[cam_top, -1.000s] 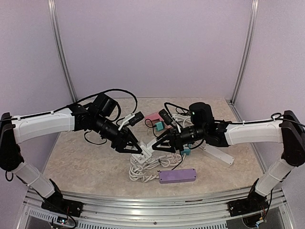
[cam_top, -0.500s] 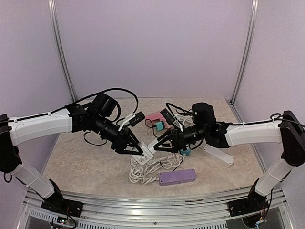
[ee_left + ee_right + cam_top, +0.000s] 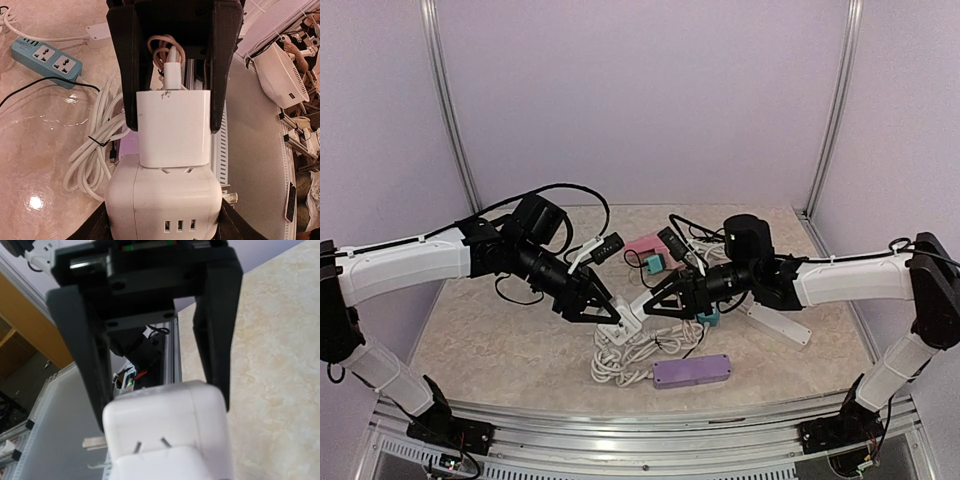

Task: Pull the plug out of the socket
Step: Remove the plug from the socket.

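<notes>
Both arms reach inward, meeting mid-frame in the top view: left gripper [image 3: 611, 314] clamped on white cube socket [image 3: 162, 200], right gripper [image 3: 643, 307] clamped on white charger plug [image 3: 172, 127].

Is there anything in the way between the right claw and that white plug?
Nothing visible. The right gripper clamps the white charger plug on both sides; the plug sits in the cube socket, held by the left gripper.
</notes>
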Robot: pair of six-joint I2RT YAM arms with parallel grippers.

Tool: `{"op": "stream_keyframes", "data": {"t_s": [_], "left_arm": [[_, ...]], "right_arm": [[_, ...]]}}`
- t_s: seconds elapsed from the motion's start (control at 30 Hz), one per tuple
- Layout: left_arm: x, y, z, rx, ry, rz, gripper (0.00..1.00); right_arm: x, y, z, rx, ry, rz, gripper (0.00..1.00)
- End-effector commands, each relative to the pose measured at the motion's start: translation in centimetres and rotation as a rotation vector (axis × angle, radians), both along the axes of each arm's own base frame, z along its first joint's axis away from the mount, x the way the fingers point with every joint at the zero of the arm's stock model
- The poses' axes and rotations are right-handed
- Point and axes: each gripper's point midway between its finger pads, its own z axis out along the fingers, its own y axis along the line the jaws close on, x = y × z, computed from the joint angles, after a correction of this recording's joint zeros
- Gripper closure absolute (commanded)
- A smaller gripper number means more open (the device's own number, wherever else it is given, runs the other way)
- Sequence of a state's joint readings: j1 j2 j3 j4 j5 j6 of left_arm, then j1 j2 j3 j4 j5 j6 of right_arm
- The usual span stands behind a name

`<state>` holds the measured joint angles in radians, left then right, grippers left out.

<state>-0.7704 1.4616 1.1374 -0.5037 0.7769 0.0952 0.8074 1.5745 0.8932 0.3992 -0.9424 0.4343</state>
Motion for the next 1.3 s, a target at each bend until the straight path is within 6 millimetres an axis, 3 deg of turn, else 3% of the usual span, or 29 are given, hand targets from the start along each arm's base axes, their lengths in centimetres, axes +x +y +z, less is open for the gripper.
{"op": "stream_keyframes", "data": {"t_s": [0.0, 0.37, 0.57, 1.03, 1.27], "left_arm": [[-0.3, -1.0, 2.8, -0.112, -0.056, -0.059, 0.86], [1.9, 0.0, 2.8, -0.111, -0.015, 0.002, 0.88], [2.1, 0.0, 2.5, -0.102, -0.011, 0.006, 0.88], [-0.4, -0.3, 3.3, -0.141, -0.054, -0.080, 0.88], [-0.8, -0.3, 3.3, -0.135, -0.070, -0.086, 0.88]], "right_arm": [[0.8, 0.0, 1.8, -0.006, -0.083, -0.043, 1.00], [0.7, 0.4, 0.9, -0.125, -0.166, -0.096, 1.00], [0.8, 0.4, 1.8, -0.110, -0.185, -0.108, 1.00], [0.3, -0.4, 3.6, -0.005, -0.129, -0.052, 1.00], [0.3, -1.2, 3.3, 0.030, -0.080, -0.030, 1.00]]}}
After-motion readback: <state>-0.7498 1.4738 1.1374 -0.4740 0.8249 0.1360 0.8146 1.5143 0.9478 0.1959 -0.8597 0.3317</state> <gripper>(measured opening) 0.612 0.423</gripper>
